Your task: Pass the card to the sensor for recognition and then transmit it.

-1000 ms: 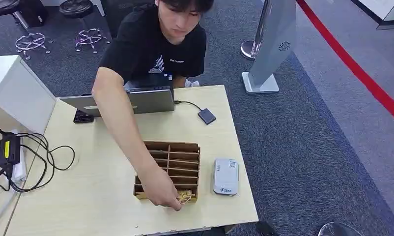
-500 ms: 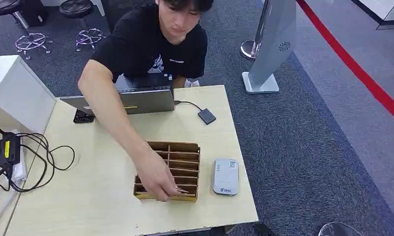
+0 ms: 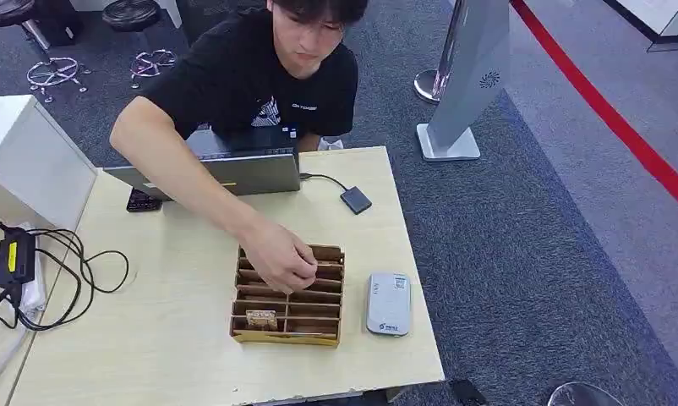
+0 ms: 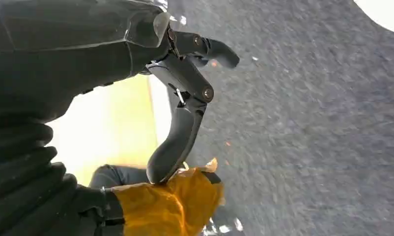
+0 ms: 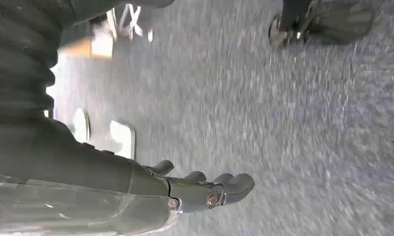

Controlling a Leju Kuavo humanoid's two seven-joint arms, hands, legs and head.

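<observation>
the person's hand has left a card in the rack near the table's front edge (ready to pick); left hand and right hand hang, fingers apart.

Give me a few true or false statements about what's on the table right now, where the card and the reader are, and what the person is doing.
1. A card stands in the cardboard slotted organizer, in a near-row slot. True.
2. The grey card reader lies left of the organizer. False: it lies to its right, on the wooden table.
3. The person's hand is over the organizer's far rows. True.
4. The person's hand is gripping the card. False: the card sits apart from it, in a nearer slot.
5. The robot's left hand holds the card. False: it holds nothing, over grey carpet.
6. A laptop sits at the table's far edge. True.
</observation>
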